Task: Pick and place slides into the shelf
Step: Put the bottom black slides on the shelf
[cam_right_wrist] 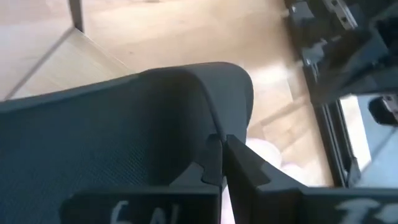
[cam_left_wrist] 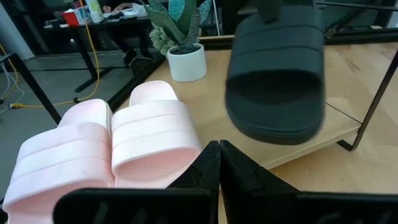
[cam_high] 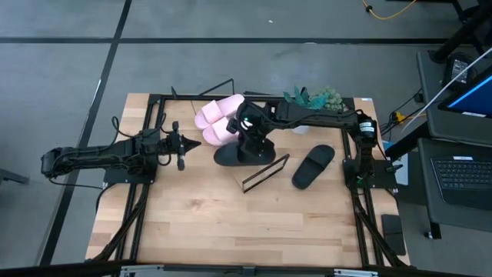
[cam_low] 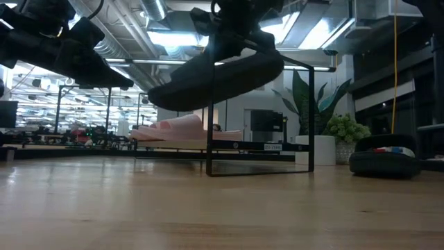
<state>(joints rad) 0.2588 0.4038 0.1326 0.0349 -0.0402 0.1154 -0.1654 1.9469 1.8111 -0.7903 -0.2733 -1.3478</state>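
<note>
Slides number four: two pink on the shelf, one black on the worktop, one black gripped aloft by the right tool; the low view shows it airborne. Left tool closed, empty.

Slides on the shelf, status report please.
Right gripper shut on black slide, lifted over shelf. Left gripper shut, idle. Pink slides shelved.

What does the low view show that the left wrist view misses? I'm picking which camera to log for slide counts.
Only the low view shows the second black slide lying on the table at its far right. Only the left wrist view shows both pink slides clearly, side by side. Both show the lifted black slide, the pink slides, the shelf and the potted plant.
</note>
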